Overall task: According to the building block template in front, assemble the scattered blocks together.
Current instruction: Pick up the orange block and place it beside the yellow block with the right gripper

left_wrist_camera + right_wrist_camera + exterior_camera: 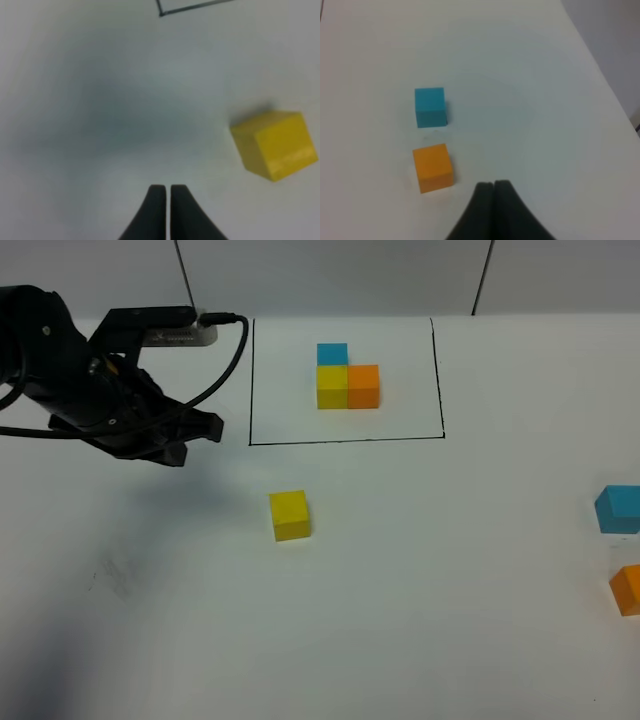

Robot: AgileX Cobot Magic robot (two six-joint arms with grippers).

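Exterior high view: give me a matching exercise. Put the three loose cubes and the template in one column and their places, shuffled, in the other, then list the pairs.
Column 1
1. loose yellow cube
2. loose blue cube
3. loose orange cube
4. template trio

Column 2
A. inside the black rectangle
B. at the right edge, lowest of all in the view
C. alone near the middle, just outside the drawn frame
D. at the right edge, just above another loose cube

Pairs: 1-C, 2-D, 3-B, 4-A

Scattered blue cube (620, 508) and orange cube (628, 589) partly beyond the high view's right edge.
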